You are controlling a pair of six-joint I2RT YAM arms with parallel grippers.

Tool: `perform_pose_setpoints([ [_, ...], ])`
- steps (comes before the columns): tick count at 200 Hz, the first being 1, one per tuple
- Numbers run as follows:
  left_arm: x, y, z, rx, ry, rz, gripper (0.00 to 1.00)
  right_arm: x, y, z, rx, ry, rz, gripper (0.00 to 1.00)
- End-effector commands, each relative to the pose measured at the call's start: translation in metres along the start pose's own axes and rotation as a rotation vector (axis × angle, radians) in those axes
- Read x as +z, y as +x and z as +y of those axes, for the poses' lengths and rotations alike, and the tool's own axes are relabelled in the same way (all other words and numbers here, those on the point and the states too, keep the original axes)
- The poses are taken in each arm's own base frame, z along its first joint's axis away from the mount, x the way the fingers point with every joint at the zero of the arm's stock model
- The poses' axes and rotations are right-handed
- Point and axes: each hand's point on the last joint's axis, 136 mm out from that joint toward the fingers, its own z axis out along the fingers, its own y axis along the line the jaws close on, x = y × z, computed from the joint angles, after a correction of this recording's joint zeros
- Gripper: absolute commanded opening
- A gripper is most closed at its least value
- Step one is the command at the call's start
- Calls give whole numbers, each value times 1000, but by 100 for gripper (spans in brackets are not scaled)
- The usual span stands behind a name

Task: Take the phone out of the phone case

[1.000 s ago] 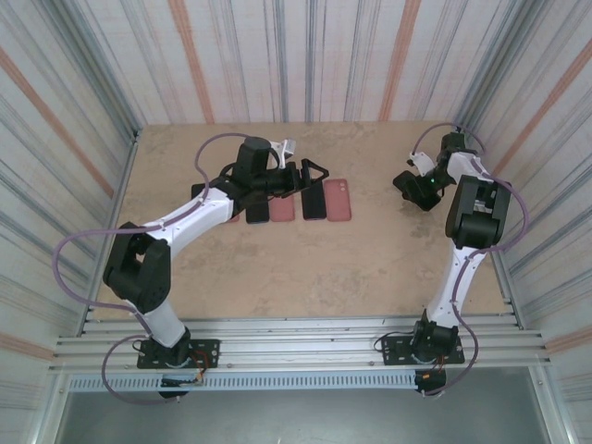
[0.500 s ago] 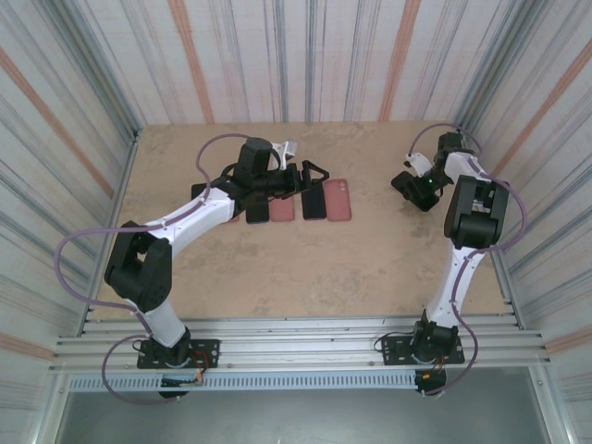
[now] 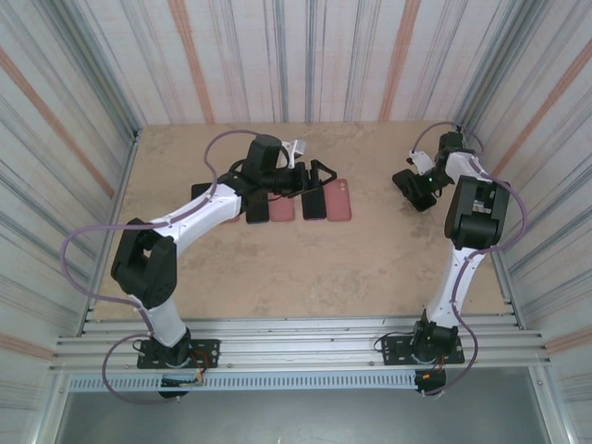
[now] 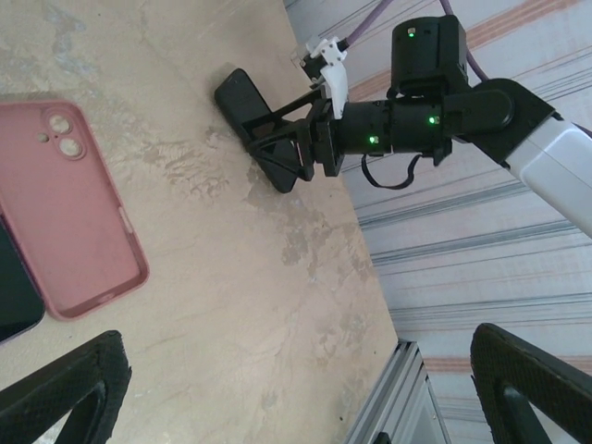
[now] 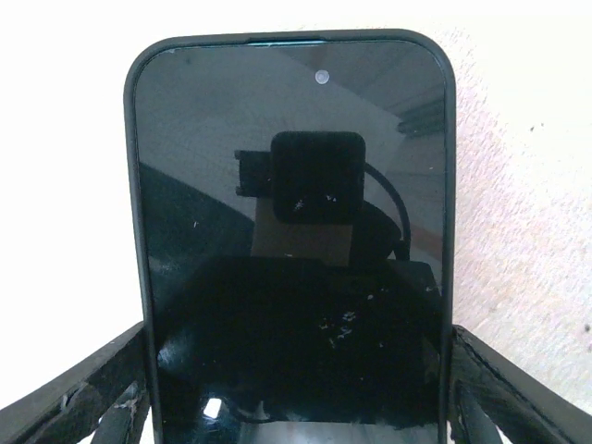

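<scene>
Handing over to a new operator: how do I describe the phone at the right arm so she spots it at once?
On the tan table, look far right, away from the row of phones and cases in the middle. The black phone there is clamped in the right gripper, the only one held.

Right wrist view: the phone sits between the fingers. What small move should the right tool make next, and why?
Probably lift the phone with the right tool: its fingers flank both long edges, screen up. Lifting it seems needed before the case can come off. They already touch it.
</scene>
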Motion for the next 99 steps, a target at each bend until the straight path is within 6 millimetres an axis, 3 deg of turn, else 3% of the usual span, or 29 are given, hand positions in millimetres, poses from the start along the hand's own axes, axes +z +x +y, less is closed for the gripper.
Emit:
perform_pose_setpoints([
  [1,11,2,0,5,-42,20,98,-47,-31,13,122,-62,-171,56],
  [66,31,-16,-7,-25,-48,-37,94,-108,-49,56,260,-156,-381,52],
  [99,44,-23,-15,-41,-34,-64,89,-140,-64,96,266,-257,-496,52],
])
